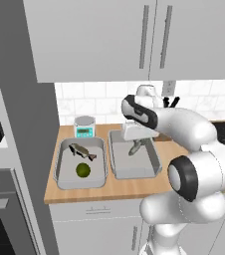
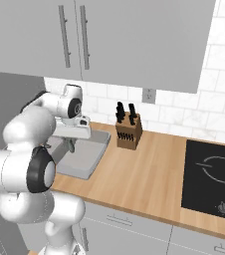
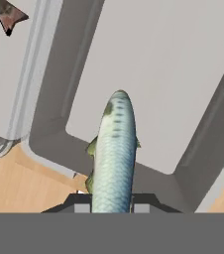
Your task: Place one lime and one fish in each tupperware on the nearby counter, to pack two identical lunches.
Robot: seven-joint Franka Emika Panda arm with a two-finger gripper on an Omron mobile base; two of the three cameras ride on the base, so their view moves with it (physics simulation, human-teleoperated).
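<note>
Gripping pale fish [image 3: 114, 151], tool [image 3: 112, 207] clamped tight, hanging over right tupperware [image 1: 115, 164].

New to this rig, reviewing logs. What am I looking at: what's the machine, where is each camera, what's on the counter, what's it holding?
It is a rendered kitchen with a white robot arm on a driving base. Two pictures come from cameras on the base, behind the arm to its left and right; the third looks along the gripper.

On the wooden counter sit two grey tupperware tubs. The left tub holds a dark fish and a lime. The right tub looks bare. Behind stand a small scale and a knife block; a stovetop lies to the right.

The gripper is shut on a pale silvery fish, above the right tub.
</note>
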